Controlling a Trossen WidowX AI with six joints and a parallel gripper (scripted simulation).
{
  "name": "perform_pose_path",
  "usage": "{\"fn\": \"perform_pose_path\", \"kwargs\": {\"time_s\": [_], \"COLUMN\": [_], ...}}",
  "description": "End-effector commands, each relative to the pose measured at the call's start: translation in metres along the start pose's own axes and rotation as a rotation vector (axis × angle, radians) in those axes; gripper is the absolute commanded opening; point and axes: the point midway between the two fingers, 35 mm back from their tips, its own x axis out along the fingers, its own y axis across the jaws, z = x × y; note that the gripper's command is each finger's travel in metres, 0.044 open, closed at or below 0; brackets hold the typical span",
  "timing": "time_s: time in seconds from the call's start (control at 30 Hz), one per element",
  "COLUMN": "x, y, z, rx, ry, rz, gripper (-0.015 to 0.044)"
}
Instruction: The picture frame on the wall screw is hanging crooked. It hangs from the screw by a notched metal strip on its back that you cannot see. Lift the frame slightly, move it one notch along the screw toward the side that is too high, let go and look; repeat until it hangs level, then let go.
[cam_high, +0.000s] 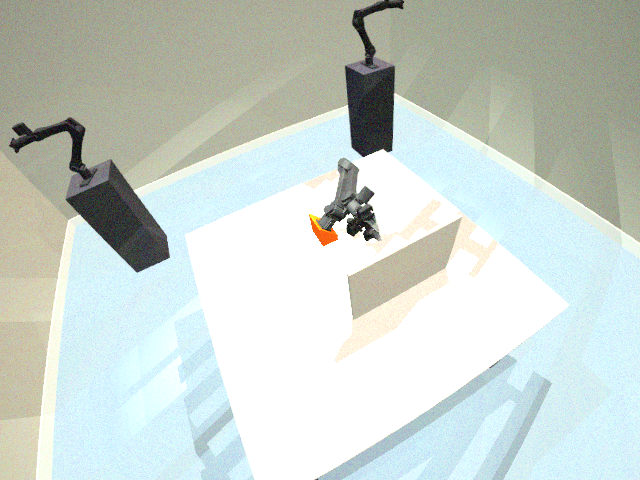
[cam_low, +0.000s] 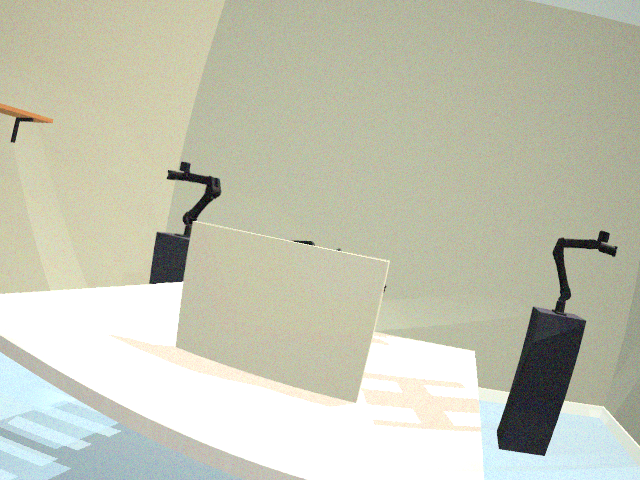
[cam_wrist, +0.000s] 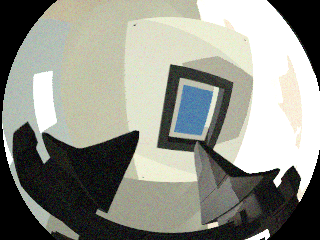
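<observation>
The picture frame, dark with a pale inner border and blue picture, hangs on the pale panel. In the wrist view the panel's top edge is at the left and the table at the right. The frame is tilted: its end low in that view lies nearer the panel's top edge than its other end. The screw and notched strip are hidden. My gripper is open and empty, fingertips apart near the frame's lower end in the wrist view. The panel hides the frame in the top and exterior views.
The panel stands upright on the white table. An orange wedge is at my arm's base. Two other arms stand on dark pedestals beyond the table. An orange shelf is on the wall.
</observation>
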Motion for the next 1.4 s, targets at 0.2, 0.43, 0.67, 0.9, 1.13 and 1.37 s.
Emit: {"fn": "perform_pose_path", "kwargs": {"time_s": [0.2,0.43,0.67,0.9,1.13,1.37], "x": [0.014,0.058,0.081,0.081,0.082,0.091], "y": [0.004,0.006,0.002,0.002,0.002,0.002], "z": [-0.005,-0.006,-0.002,-0.002,-0.002,-0.003], "rx": [-0.004,-0.004,-0.004,-0.004,-0.004,-0.004], "ry": [0.002,0.005,0.006,0.006,0.006,0.006], "rz": [0.006,0.008,0.008,0.008,0.008,0.009], "gripper": [0.0260,0.0260,0.0260,0.0260,0.0260,0.0260]}}
